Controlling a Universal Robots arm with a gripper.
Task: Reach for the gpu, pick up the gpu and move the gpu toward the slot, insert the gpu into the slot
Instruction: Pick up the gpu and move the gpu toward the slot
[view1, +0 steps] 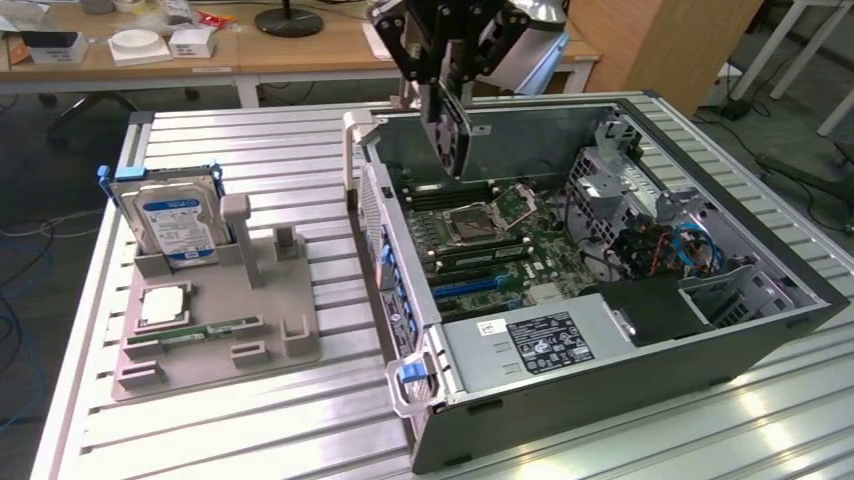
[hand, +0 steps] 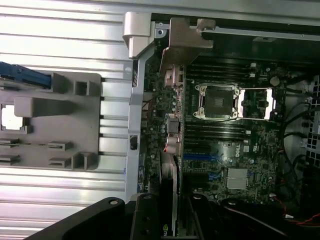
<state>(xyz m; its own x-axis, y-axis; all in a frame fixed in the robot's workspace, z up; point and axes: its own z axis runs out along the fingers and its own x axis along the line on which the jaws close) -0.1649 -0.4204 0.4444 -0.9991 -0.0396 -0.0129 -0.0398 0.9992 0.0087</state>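
My gripper (view1: 447, 80) hangs over the open computer case (view1: 747, 330) near its back wall and is shut on the gpu (view1: 450, 135). The card hangs upright from the fingers, its lower edge still well above the motherboard (view1: 534, 240). In the wrist view the gpu (hand: 172, 135) appears edge-on, with its silver metal end bracket (hand: 182, 40) by the case's rear wall and my gripper (hand: 170, 222) around its near end. The blue slot (view1: 467, 286) lies on the board nearer the case front; it is also visible as the blue slot (hand: 202, 156) beside the card's edge.
A grey holder tray (view1: 214, 350) at the exterior view's left carries a blue-labelled hard drive (view1: 174, 225), a processor chip (view1: 163, 305) and a memory stick (view1: 200, 330). Inside the case are the CPU socket (view1: 487, 215), a power supply (view1: 534, 345) and cables (view1: 667, 250).
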